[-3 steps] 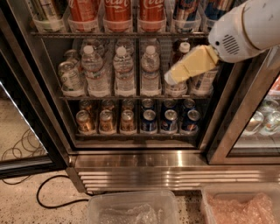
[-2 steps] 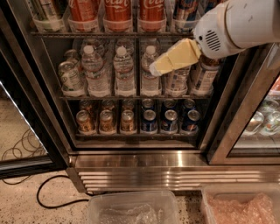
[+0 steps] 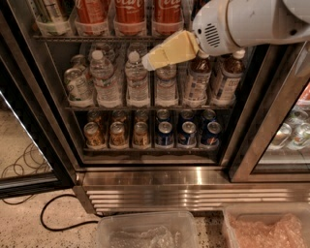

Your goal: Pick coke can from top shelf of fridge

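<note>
Three red coke cans (image 3: pixel 130 11) stand side by side in clear cup holders on the top shelf (image 3: pixel 63 37) of the fridge (image 3: pixel 145 177), cut off by the top edge of the camera view. My gripper (image 3: pixel 148 61), yellow on a white arm (image 3: pixel 242 22), points left in front of the water-bottle rack. Its tip is just below the top shelf, under the gap between the middle and right coke cans. It holds nothing that I can see.
Water bottles (image 3: pixel 136 80) and brown-drink bottles (image 3: pixel 227 77) fill the middle rack. Small gold-brown cans (image 3: pixel 116 134) and blue cans (image 3: pixel 186 133) fill the lower rack. The open door (image 3: pixel 19 121) stands left. A cable (image 3: pixel 53 213) and two plastic bins (image 3: pixel 145 231) lie on the floor.
My gripper and arm have moved left and upward, from in front of the right-hand bottles to just under the top shelf below the coke cans.
</note>
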Motion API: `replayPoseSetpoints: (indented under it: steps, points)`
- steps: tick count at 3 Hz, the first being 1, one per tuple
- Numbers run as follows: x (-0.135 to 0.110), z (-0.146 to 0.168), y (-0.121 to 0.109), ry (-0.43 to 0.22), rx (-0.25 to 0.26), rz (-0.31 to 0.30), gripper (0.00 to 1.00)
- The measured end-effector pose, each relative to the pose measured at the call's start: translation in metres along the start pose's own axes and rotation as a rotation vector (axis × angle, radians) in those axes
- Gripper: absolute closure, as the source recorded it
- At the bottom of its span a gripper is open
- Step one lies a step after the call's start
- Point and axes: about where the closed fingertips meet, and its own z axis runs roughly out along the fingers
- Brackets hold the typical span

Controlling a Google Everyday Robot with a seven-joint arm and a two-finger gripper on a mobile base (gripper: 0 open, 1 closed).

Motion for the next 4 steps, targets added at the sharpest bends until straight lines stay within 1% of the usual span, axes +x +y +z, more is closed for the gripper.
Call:
replayPoseSetpoints:
  steps: [1, 2, 3, 4]
  points:
    - [-0.001, -0.001, 0.001, -0.002, 0.000, -0.011, 0.00]
    - [-0.005, 0.002, 0.004, -0.026, 0.013, 0.007, 0.00]
    - [-0.010, 0.015, 0.007, -0.054, 0.074, 0.039, 0.00]
    - [-0.013, 0.029, -0.008, -0.116, 0.167, 0.105, 0.00]
